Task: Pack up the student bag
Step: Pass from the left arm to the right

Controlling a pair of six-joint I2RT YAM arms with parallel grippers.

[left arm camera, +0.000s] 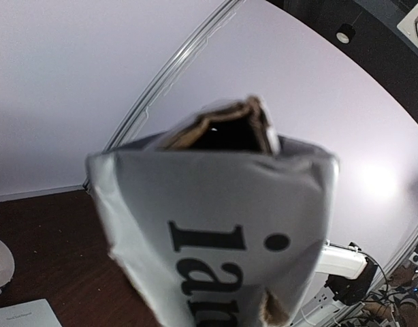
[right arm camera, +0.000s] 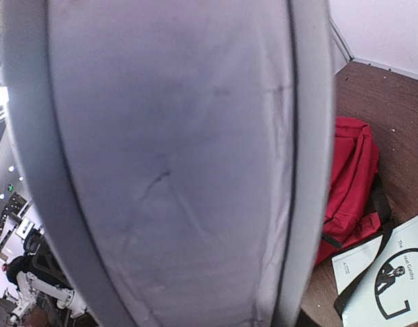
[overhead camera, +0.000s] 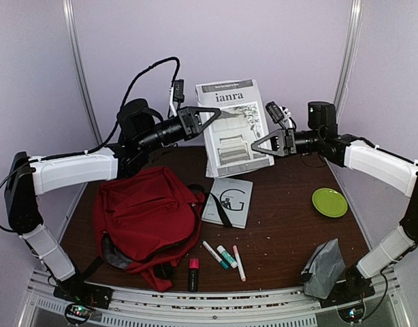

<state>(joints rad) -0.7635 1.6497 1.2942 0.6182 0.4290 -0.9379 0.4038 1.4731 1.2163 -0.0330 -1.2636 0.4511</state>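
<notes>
The student bag (overhead camera: 144,214), a soft red backpack with black straps, lies on the table's left half and also shows in the right wrist view (right arm camera: 348,177). Above the back of the table hangs a grey booklet (overhead camera: 233,126) titled "ianra". My left gripper (overhead camera: 218,113) is shut on its upper left edge, and the cover fills the left wrist view (left arm camera: 216,231). My right gripper (overhead camera: 255,146) sits at the booklet's lower right edge. The booklet's back (right arm camera: 168,170) fills the right wrist view and hides the fingers, so their state is unclear.
A second booklet with a large G (overhead camera: 228,201) lies right of the bag, with a black strap across it. Several markers (overhead camera: 222,255) and a pink highlighter (overhead camera: 193,272) lie near the front. A green plate (overhead camera: 329,202) and a grey pouch (overhead camera: 323,269) are on the right.
</notes>
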